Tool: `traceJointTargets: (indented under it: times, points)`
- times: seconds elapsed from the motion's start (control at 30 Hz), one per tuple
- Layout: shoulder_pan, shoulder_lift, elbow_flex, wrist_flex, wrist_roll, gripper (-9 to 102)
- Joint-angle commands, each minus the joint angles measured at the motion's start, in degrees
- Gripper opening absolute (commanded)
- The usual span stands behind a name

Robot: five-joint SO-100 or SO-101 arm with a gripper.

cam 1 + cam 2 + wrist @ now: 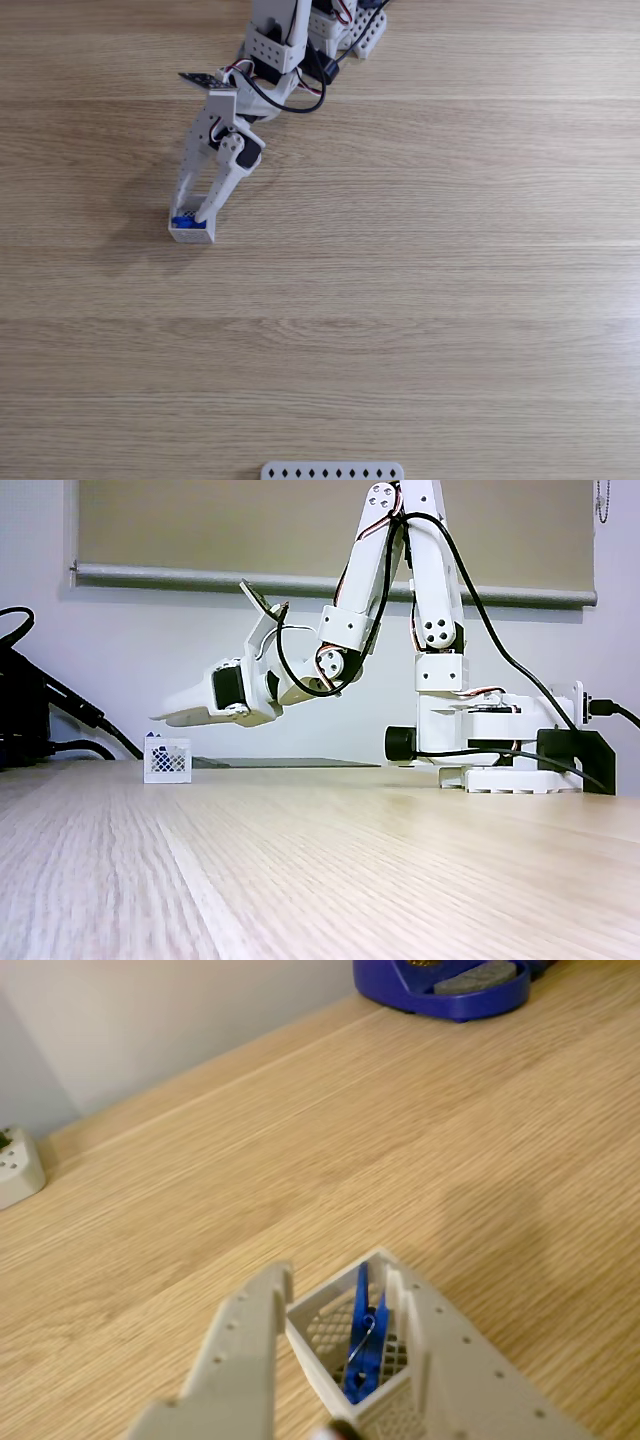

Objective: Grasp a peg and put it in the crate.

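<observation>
The small white crate stands on the wooden table, left of centre in a fixed view. The blue peg is inside it, standing on end and leaning against the far wall in the wrist view. Its tip pokes above the rim. My gripper hangs just over the crate, open, with one finger on each side of the crate's top. Its fingers do not press the peg. From the side, the gripper hovers slightly above the crate.
A long white strip with dark holes lies at the near table edge. A blue tray and a white block sit far off. The arm's base and black cables flank the scene.
</observation>
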Motion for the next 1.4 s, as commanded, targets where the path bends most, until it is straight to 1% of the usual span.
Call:
traceJointTargets:
  times: [0.0, 0.03, 0.07, 0.1, 0.17, 0.23, 0.33, 0.47, 0.57, 0.77, 0.87, 1.0, 1.13, 1.3, 1.37]
  points:
    - [-0.26, 1.58, -3.34, -1.85, 0.26, 6]
    - [-0.26, 1.67, -3.43, -1.85, 0.26, 0]
    - [-0.35, 2.02, -3.60, -1.85, 0.26, -3]
    - [-0.35, 2.64, -3.60, -1.76, 0.35, -3]
    - [-0.44, 4.92, -3.87, -1.05, 1.05, 0]
    - [-1.32, 8.17, -4.04, 1.32, 1.14, 0]
    - [-4.04, 13.80, -3.87, 7.82, 1.32, -1]
    - [-8.70, 22.24, -3.16, 21.27, 3.52, -1]
    - [-12.83, 30.67, -3.87, 33.84, 13.54, -1]
    - [-22.24, 45.53, -6.77, 57.57, 43.33, -1]
    - [-27.77, 52.38, -7.91, 67.76, 57.30, -1]
    - [-33.84, 62.49, -8.00, 77.70, 70.84, -1]
    - [-36.74, 71.10, -7.21, 86.13, 77.43, -1]
    - [-36.83, 80.24, -2.37, 95.27, 79.28, -1]
    - [-36.21, 84.29, 0.09, 97.12, 80.33, -1]
